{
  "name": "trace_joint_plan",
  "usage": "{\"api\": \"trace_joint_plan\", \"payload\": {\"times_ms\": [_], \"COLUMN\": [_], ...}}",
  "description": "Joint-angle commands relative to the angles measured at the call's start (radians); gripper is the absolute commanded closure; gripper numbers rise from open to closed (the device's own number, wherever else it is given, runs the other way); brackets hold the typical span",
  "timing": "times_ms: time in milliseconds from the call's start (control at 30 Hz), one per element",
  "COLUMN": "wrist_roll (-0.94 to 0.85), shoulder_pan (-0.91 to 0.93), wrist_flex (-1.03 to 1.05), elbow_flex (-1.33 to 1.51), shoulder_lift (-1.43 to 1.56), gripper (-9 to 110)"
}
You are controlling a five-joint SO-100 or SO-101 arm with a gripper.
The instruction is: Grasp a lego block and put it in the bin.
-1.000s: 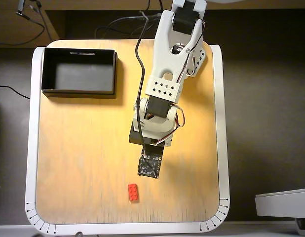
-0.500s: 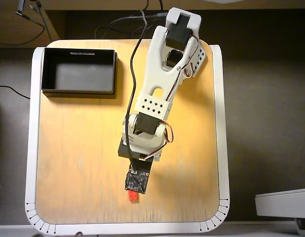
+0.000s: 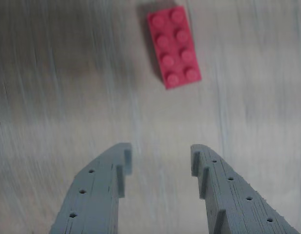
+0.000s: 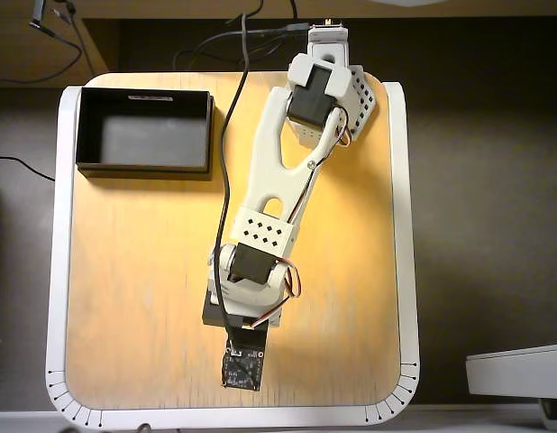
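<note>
In the wrist view the red lego block [image 3: 173, 46] lies flat on the pale wood, studs up, near the top edge and slightly right of centre. My gripper [image 3: 160, 153] stands open below it, its two grey fingers apart with bare table between them, and does not touch the block. From overhead the arm [image 4: 269, 194] stretches toward the table's front edge, and its wrist camera board [image 4: 242, 370] covers both block and fingers. The black bin [image 4: 80, 131] sits empty at the back left corner, far from the gripper.
The wooden tabletop has a white rim [image 4: 55, 271]; the wrist hangs close to its front edge. Black cables [image 4: 226, 135] run along the arm from behind the table. A white object [image 4: 517, 370] lies off the table at the lower right.
The arm has reached forward and to the left in the overhead view. The wrist now covers the lego block, which showed fully a second ago and partly half a second ago.
</note>
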Motion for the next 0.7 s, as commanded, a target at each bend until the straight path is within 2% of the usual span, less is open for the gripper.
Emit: {"api": "trace_joint_plan", "payload": {"times_ms": [0,433,667], "wrist_roll": [0.012,0.014,0.041], "shoulder_pan": [0.006,0.003,0.006], "wrist_flex": [-0.021,-0.052,-0.110], "elbow_flex": [-0.183,-0.272,-0.273], "shoulder_lift": [-0.003,-0.129,-0.173], "gripper": [87,82,74]}}
